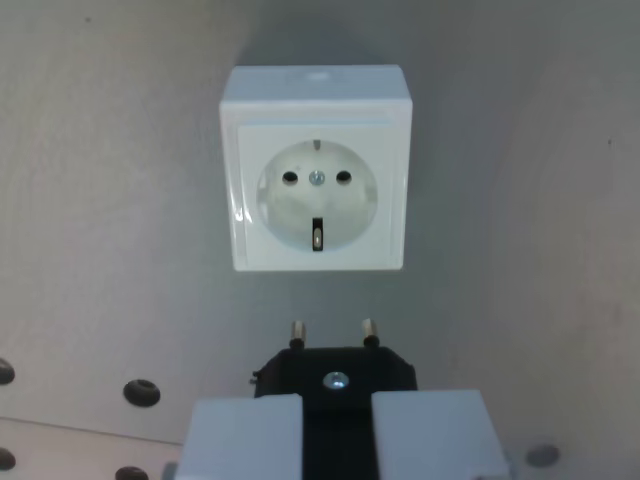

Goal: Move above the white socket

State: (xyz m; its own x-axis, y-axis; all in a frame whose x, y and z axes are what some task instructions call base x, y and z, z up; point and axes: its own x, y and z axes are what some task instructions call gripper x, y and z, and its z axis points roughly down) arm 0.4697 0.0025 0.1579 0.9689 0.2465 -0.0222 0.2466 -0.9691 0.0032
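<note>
A white square socket (316,168) sits on the grey surface in the upper middle of the wrist view, its round recess showing two pin holes, a centre screw and an earth clip. Below it, at the bottom of the view, my gripper (337,425) is shut on a black plug (338,372). The plug's two metal pins (332,331) point toward the socket and stop a short way below its lower edge. The two pale fingers (245,435) flank the plug's black body.
Dark round holes (141,392) dot the grey board at the lower left. Another dark round hole lies at the lower right. A lighter panel edge runs across the bottom left corner.
</note>
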